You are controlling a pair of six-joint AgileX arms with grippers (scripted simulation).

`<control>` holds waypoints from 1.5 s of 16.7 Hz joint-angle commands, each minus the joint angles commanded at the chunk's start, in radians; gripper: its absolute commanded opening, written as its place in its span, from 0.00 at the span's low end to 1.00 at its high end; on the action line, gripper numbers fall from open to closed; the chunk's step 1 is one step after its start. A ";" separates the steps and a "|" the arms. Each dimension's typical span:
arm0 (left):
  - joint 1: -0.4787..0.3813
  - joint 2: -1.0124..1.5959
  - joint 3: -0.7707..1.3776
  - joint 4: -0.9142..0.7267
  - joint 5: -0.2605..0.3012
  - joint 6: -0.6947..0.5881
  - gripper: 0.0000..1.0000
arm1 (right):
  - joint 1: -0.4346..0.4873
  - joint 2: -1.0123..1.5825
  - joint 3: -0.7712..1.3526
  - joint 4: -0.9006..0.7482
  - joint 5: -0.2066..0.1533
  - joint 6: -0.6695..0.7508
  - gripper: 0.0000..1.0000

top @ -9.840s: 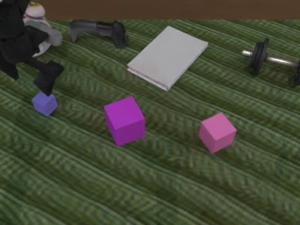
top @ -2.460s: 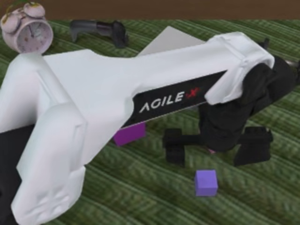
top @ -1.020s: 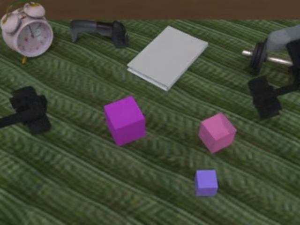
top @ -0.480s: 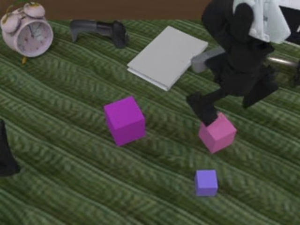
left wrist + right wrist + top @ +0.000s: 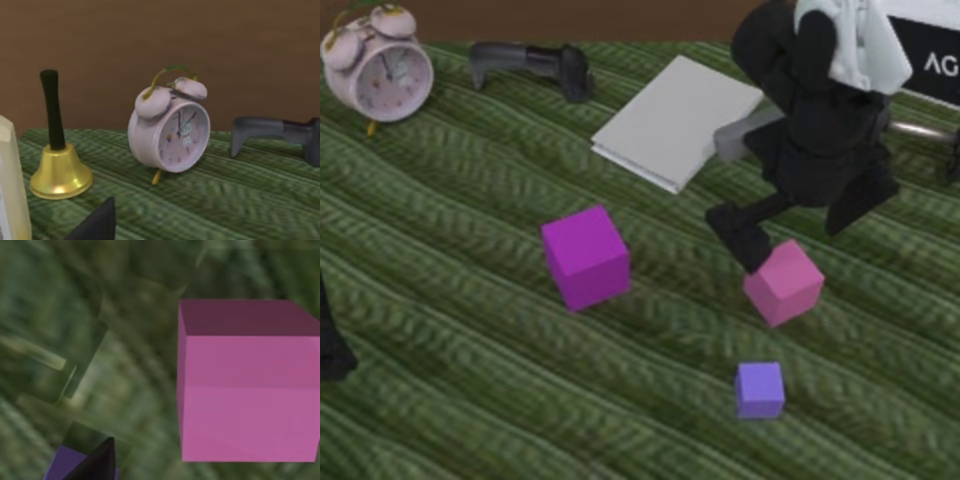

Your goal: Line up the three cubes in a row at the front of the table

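Observation:
Three cubes rest on the green table (image 5: pixel 470 420). The large magenta-purple cube (image 5: pixel 585 257) is left of centre, the pink cube (image 5: pixel 785 285) is to its right, and the small blue-violet cube (image 5: pixel 760 390) lies in front of the pink one. My right gripper (image 5: pixel 800 222) hangs open just behind and above the pink cube, one finger (image 5: pixel 740 236) close to the cube's back left corner. The right wrist view shows the pink cube (image 5: pixel 247 385) large, with a corner of the blue-violet cube (image 5: pixel 60 465) behind one fingertip (image 5: pixel 100 465). My left gripper (image 5: pixel 330 340) is parked at the table's left edge.
Along the back lie a pink alarm clock (image 5: pixel 375 70), a grey scanner (image 5: pixel 530 65), a grey-white book (image 5: pixel 675 120) and a dumbbell (image 5: pixel 920 128) partly under my right arm. The left wrist view shows the clock (image 5: pixel 170 135), a brass bell (image 5: pixel 60 172) and the scanner (image 5: pixel 275 135).
My right gripper has shifted slightly left and lower over the pink cube. The left arm stays at the left edge. The cubes have not moved.

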 joint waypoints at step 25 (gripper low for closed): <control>0.000 0.000 0.000 0.000 0.000 0.000 1.00 | 0.005 0.107 -0.199 0.308 0.001 0.003 0.25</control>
